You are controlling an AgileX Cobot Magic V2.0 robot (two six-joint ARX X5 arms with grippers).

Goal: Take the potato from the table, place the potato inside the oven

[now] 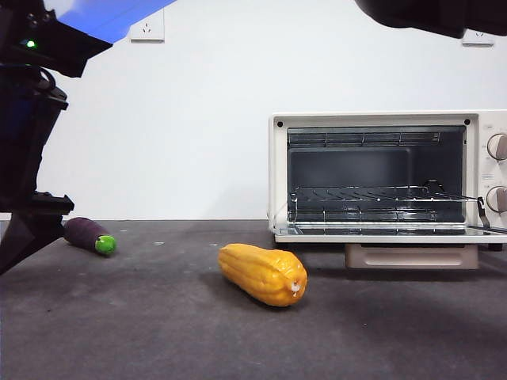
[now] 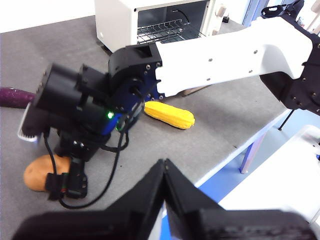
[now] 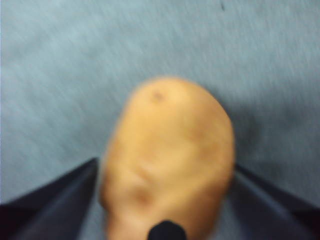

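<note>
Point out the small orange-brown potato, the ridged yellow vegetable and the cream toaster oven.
small orange-brown potato [image 3: 170,155]: right wrist view, middle of its skin.
ridged yellow vegetable [image 1: 261,273]: front view, middle of its body.
cream toaster oven [image 1: 279,174]: front view, its front frame beside the opening.

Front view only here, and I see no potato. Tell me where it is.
Observer: The potato lies on the table not far from the purple eggplant, outside your frame.
Operator: Report the right gripper.
Observer: The right gripper is open, with one jaw on each side of the potato.
Operator: Now the left one.
Observer: The left gripper is shut and empty, away from the potato.
</note>
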